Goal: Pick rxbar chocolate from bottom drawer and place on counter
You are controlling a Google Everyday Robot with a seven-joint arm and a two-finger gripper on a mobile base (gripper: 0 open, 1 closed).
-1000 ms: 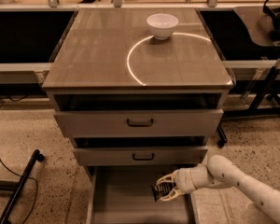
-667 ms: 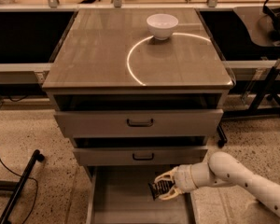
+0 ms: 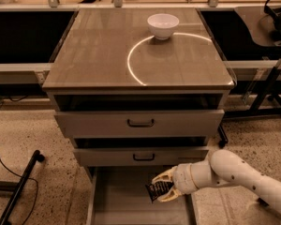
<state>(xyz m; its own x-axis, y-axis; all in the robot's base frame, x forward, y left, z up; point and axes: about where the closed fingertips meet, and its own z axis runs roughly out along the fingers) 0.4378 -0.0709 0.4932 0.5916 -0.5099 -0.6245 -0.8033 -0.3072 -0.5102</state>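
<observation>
Gripping the rxbar chocolate, a small flat dark wrapped bar with pale lettering, tilted, in the gripper over the right side of the bottom drawer. Standing pulled wide open, showing a plain grey-beige floor. Spreading flat and glossy brown-grey above: the counter, carrying a bright white curved arc.

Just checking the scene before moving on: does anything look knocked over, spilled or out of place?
Nothing stands out. The gripper holds the rxbar chocolate above the open bottom drawer, and the white bowl sits upright on the counter.
</observation>
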